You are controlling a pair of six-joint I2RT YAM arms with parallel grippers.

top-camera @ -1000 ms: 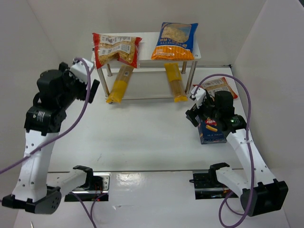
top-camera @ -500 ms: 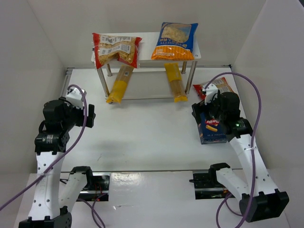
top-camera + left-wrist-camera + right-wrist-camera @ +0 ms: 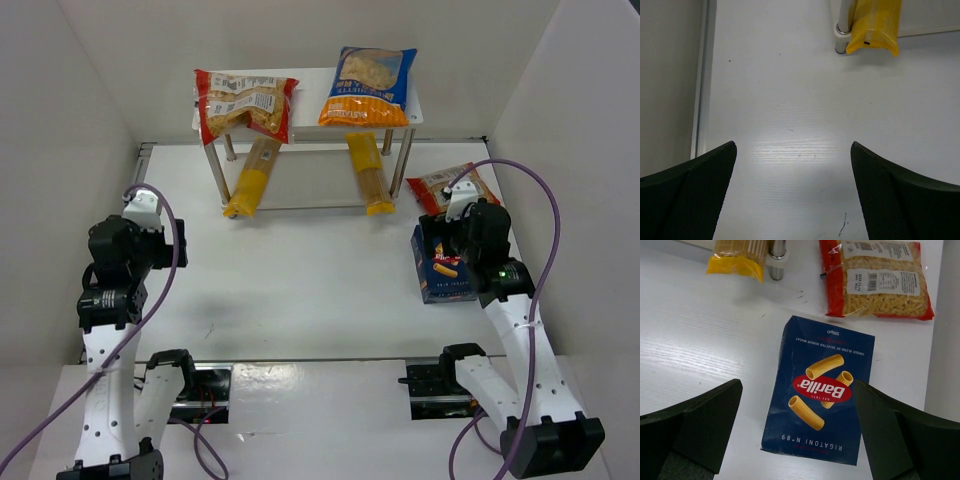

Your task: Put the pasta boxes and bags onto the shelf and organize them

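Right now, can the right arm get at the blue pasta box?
Probably yes. The right gripper hangs open directly over the blue pasta box, which lies flat on the table with nothing on top; the red bag sits beyond its far end.

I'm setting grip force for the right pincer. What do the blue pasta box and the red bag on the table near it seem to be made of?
Blue pasta box: apparently thin printed cardboard with a fairly matte finish; flat face, straight crisp edges. Red bag: likely thin glossy plastic film; it is wrinkled, with a clear window showing its contents.
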